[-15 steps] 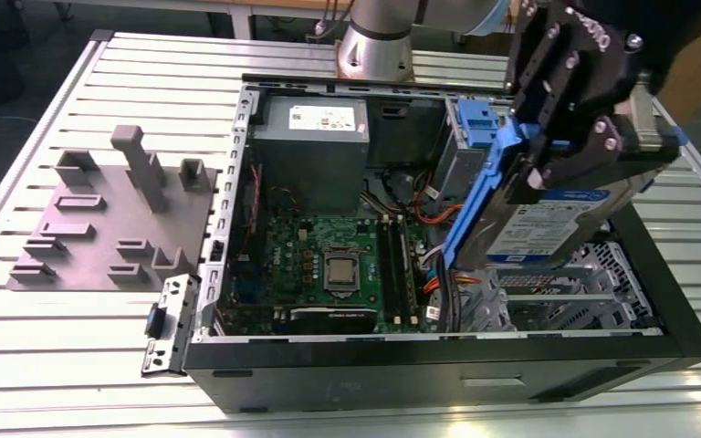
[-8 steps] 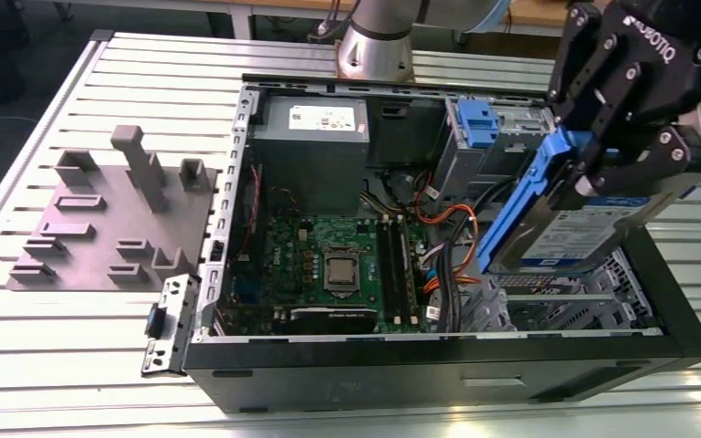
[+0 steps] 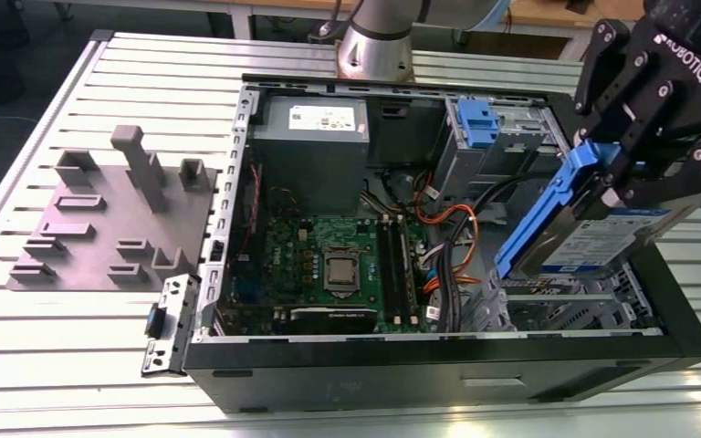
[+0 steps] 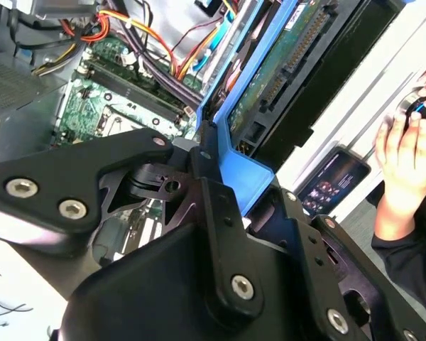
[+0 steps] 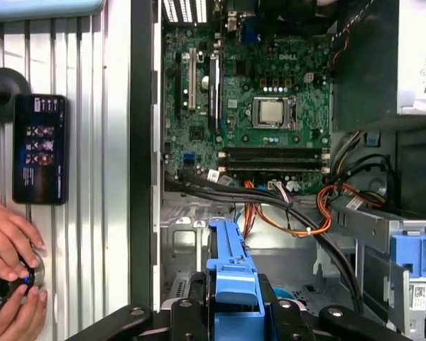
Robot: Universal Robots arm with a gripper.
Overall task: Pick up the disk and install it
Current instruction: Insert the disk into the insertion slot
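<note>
Your hand [image 3: 624, 178] is clamped on the disk [image 3: 594, 233], tilted above the open computer case [image 3: 326, 360] on the slatted desk [image 3: 70, 338].

The exterior view looks down at a slant from above the desk [image 3: 58, 347], taking in the whole open computer case [image 3: 448, 365]. Both wrist views sit close behind the pincer [image 4: 220, 160], looking past the disk [image 5: 231, 273] into that case; all three share the green motherboard [image 3: 326, 265].
</note>
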